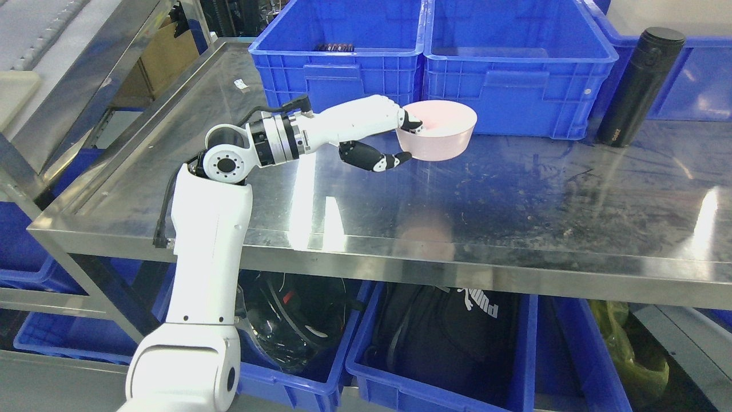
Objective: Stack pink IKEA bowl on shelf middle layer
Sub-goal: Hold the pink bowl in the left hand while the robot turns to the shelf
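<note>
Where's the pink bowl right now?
In the head view the pink bowl sits centre-top, gripped at its rim by the left hand over the steel shelf, just in front of the blue bins.

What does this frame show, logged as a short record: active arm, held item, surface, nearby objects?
active arm: left hand, reaching over the shelf
held item: pink bowl, pinched at its left rim, thumb outside
surface: steel shelf
behind bowl: two blue bins
right of bowl: black bottle, leaning
other arm: not in view
</note>
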### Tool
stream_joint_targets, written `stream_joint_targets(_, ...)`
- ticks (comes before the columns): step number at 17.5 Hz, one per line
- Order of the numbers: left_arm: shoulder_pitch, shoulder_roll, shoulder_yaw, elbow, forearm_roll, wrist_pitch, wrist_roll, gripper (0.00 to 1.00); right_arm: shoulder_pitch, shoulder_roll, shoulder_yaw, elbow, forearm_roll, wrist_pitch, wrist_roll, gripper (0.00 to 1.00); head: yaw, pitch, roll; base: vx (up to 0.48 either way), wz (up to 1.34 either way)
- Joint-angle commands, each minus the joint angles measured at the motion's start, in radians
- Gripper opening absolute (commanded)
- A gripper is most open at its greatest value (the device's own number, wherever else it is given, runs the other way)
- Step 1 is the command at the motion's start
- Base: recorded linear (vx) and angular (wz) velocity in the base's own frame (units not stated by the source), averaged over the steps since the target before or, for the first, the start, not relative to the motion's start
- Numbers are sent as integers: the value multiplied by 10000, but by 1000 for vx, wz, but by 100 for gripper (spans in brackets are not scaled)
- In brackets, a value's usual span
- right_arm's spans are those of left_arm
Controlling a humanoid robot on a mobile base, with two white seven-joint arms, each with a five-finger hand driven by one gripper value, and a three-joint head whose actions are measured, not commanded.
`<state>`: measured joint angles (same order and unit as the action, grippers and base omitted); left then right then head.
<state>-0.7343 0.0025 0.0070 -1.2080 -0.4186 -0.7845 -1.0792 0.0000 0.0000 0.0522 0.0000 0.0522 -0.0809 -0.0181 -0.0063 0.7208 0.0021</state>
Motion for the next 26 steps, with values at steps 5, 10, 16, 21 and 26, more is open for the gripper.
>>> stream_joint_targets(5, 2649, 149, -959, -2217, 796, -9, 131, 1, 31, -175, 0, -175, 0, -4, -3, 100, 0, 0, 0, -9, 35)
stream_joint_targets(10, 2557, 149, -929, -2539, 781, -9, 269, 1, 46, -175, 0, -175, 0, -4, -3, 100, 0, 0, 0, -20, 169)
stream_joint_targets(16, 2542, 149, -959, -2769, 766, -9, 346, 1, 46, -175, 0, -175, 0, -4, -3, 100, 0, 0, 0, -55, 315)
stream_joint_targets(21, 2527, 149, -975, -2983, 766, -9, 346, 1, 31, -175, 0, -175, 0, -4, -3, 100, 0, 0, 0, -33, 313)
stream_joint_targets(26, 2527, 149, -975, -3122, 766, -9, 346, 2, 31, -175, 0, -175, 0, -4, -3, 100, 0, 0, 0, 7, 596)
